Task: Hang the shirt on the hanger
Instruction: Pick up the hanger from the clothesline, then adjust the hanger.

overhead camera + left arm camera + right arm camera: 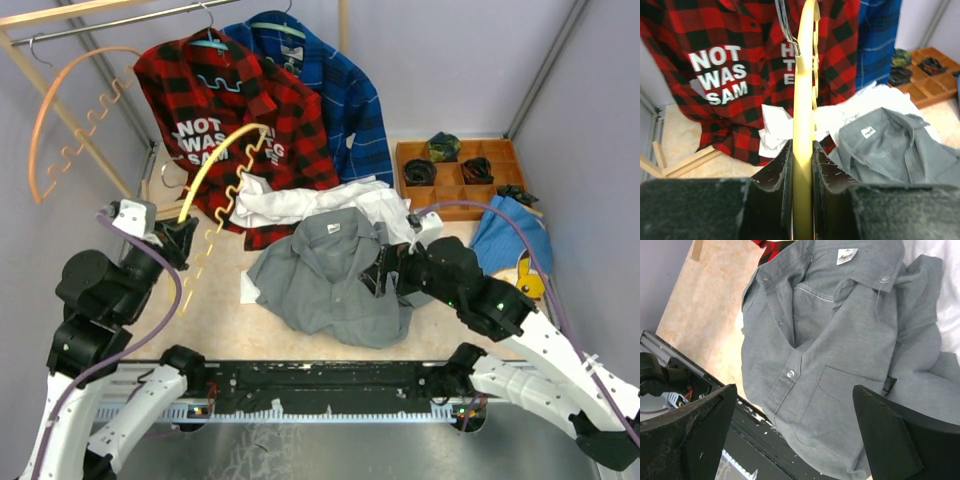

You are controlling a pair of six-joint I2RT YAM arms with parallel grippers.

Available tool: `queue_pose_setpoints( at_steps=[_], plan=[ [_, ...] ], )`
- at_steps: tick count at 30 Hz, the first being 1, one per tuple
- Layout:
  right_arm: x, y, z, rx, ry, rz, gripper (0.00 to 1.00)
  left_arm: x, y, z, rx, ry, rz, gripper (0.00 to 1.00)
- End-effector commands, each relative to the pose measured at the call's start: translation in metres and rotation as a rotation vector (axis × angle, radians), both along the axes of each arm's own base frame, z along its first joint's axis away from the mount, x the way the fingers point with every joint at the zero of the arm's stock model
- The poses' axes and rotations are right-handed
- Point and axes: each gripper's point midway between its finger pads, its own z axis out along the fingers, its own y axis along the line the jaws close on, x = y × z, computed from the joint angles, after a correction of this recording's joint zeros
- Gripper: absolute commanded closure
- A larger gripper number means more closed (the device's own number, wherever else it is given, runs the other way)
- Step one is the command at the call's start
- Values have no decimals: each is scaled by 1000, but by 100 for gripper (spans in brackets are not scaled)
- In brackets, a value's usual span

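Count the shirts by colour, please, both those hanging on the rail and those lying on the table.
Red-black plaid shirt with white lettering, hanging: 1
Blue plaid shirt, hanging: 1
White shirt, lying crumpled: 1
Plain grey collared button-up shirt, lying: 1
Total: 4
Crumpled blue cloth at the right: kind unclear, not counted.

Top cam overhead; wrist cams close, all see shirt (322, 290).

Grey shirt (840, 365) crumpled on tan table (705, 315), right gripper (795, 435) above — jaws wide apart
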Motion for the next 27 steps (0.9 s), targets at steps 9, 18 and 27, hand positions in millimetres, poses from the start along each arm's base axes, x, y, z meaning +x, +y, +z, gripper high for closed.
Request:
queue_pose_setpoints(
  at_steps=[9, 18, 27],
  plan=[
    [-11, -34, 78, 161, -227, -71, 1, -16, -63, -30, 110, 63, -373, 100],
    [-11, -33, 116, 123, -448, 27, 1, -3, -100, -48, 110, 191, -493, 100],
    [22, -28, 146, -11, -999, 20, 5, 8, -129, -71, 102, 302, -556, 100]
  ],
)
